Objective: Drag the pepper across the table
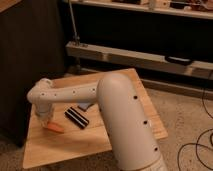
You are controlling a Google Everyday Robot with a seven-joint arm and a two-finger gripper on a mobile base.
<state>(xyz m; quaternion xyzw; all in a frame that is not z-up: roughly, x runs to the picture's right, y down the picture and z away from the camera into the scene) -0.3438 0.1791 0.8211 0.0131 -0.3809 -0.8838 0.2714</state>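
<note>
The pepper point(54, 128), a small orange-red tapered thing, lies near the left front of the light-wood table point(75, 147). My white arm reaches in from the lower right and bends down over the table's left side. The gripper point(46, 120) hangs under the wrist and comes down right at the pepper's left end. The wrist housing covers the place where the two meet, so whether they touch is unclear.
A black striped block point(76, 118) lies just right of the pepper. A small grey-blue thing point(85, 106) peeks out from behind the arm. A dark panel point(25, 60) stands left of the table, and a low shelf point(145, 57) runs behind it. Cables point(197, 145) lie on the floor at right.
</note>
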